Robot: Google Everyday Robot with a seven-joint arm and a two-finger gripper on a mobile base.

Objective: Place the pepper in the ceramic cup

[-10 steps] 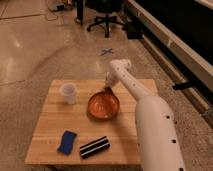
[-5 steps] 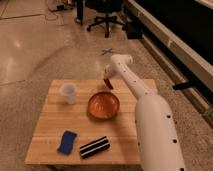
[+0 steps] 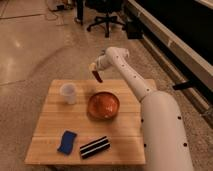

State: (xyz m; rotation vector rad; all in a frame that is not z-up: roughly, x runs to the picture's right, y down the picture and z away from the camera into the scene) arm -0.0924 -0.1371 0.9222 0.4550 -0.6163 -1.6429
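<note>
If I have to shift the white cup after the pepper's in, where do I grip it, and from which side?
Likely from straight above, pinching the ceramic cup at its rim, one finger inside, one outside: it stands upright, mouth open, no handle. The gripper, shut on the pepper, hangs over the table's far edge, beyond the orange bowl.

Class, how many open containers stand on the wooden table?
2: the ceramic cup at rear left, the orange bowl at centre. The gripper, up behind the bowl, holds the pepper.
</note>
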